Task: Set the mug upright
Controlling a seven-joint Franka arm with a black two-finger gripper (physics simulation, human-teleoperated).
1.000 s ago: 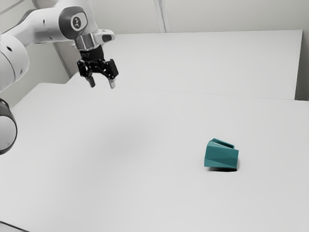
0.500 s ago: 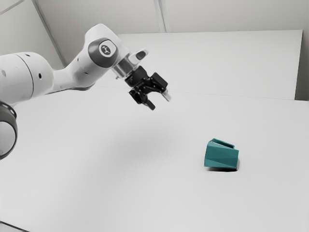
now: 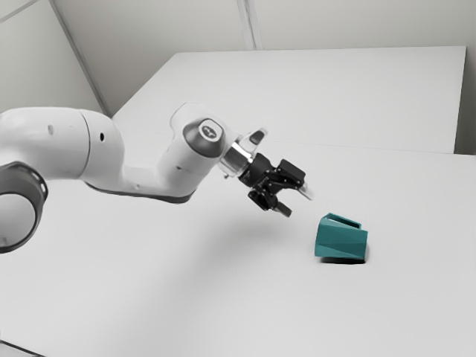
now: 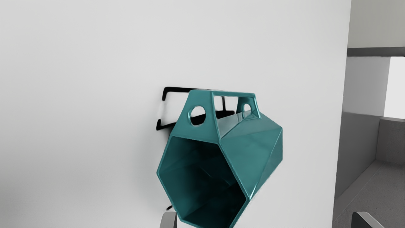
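Observation:
Above the table, my black gripper [image 3: 294, 202] stands open with nothing between its fingers, just up and to the exterior view's left of the teal mug [image 3: 341, 239]. The mug lies on its side. In the wrist view the faceted mug [image 4: 250, 155] turns its dark hexagonal mouth toward my hand, and its angular handle is on the side away from my fingertips. The gripper [image 4: 263, 220] has its two tips wide apart there, one of them close to the mug's rim in that picture. A gap to the mug shows in the exterior view.
The mug rests on a large white table [image 3: 186, 297], with black shadow around its underside. Beyond a table edge in the wrist view are grey walls and a grey floor [image 4: 373, 196]. A white panel [image 3: 320, 97] stands past the table in the exterior view.
My arm has swung and reached toward the exterior view's right and lower, bringing the tilted gripper near the mug. The mug has not moved.

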